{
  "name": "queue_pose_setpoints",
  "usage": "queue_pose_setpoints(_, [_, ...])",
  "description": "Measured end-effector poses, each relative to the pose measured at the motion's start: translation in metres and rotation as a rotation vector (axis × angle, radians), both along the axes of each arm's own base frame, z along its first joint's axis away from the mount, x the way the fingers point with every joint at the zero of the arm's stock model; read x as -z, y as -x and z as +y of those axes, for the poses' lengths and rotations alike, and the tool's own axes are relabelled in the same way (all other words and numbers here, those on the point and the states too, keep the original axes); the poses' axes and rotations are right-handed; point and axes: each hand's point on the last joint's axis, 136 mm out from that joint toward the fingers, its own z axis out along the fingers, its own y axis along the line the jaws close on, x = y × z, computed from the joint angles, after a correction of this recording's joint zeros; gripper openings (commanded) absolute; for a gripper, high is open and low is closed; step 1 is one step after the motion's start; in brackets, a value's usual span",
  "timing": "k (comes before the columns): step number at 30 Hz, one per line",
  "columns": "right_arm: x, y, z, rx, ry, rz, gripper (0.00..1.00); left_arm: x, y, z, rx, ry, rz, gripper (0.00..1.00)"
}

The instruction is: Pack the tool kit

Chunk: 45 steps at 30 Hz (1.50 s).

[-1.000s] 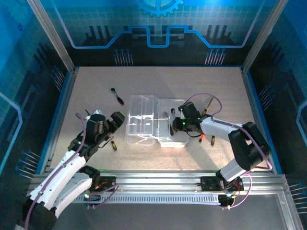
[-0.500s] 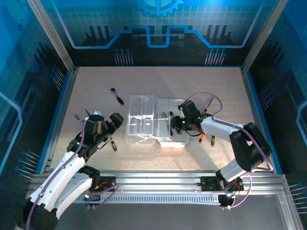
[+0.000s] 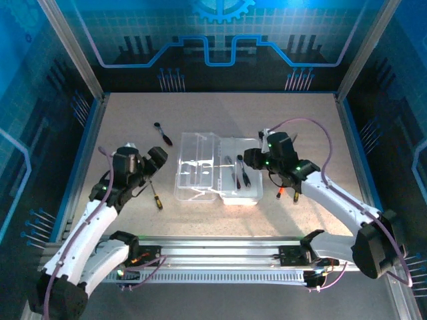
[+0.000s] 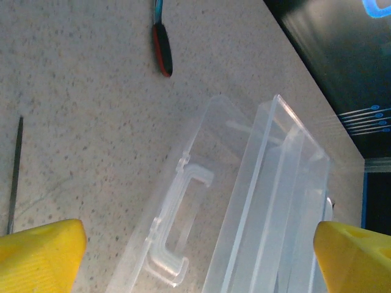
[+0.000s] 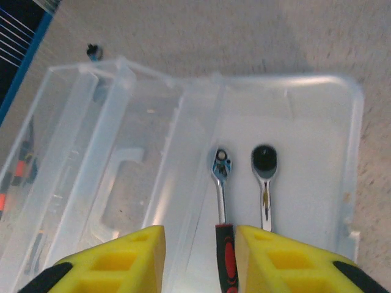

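The case [image 3: 195, 167] is clear, glossy plastic. It lies open at mid-table, with the ribbed lid on the left and the shallow round-cornered base [image 5: 305, 152] on the right. A moulded carry handle [image 4: 174, 235] forms a flat loop in the lid's outer edge. The table [image 3: 220, 113] is matt, speckled beige.

Two slim metal wrenches lie side by side lengthwise in the base, close together but apart. One has a small bluish ring head and a red-and-black grip [image 5: 223, 244]. The other has a round black head [image 5: 264, 160] and a bright steel shank.

The right gripper [image 5: 200, 262] hangs over the far half of the base. Its blocky yellow fingers [image 5: 116, 262] are a narrow gap apart and hold nothing. The red grip shows in the tray through that gap.

The left gripper [image 3: 159, 163] is just left of the lid and spread wide. Its ridged yellow pads [image 4: 40, 256] sit at opposite edges of its wrist view with nothing between them.

A black-and-red tool [image 3: 162, 134] lies on the bare table beyond the lid's far left corner. A thin screwdriver with a yellow-and-black handle [image 3: 156, 197] lies near the left arm. Two small screwdrivers, one orange-red and one yellow, lie right of the base, under the right arm.
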Motion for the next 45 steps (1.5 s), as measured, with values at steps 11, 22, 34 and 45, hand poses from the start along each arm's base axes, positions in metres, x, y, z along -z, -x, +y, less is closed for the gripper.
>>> queue_pose_setpoints(11, [0.034,0.0,-0.018,0.026,0.033,-0.126,0.36,-0.02,-0.073,0.008,0.044,-0.136,0.059,0.57])
queue_pose_setpoints(22, [0.045,0.004,-0.033,0.1,0.011,-0.196,0.32,0.01,-0.148,0.042,0.005,-0.329,0.198,0.48])
queue_pose_setpoints(34, [0.037,0.001,-0.048,0.192,-0.013,-0.245,0.37,0.075,-0.218,0.051,0.062,-0.392,0.372,0.5])
queue_pose_setpoints(45, [0.042,0.0,-0.047,0.198,-0.017,-0.228,0.38,0.109,-0.252,0.058,0.073,-0.392,0.429,0.5])
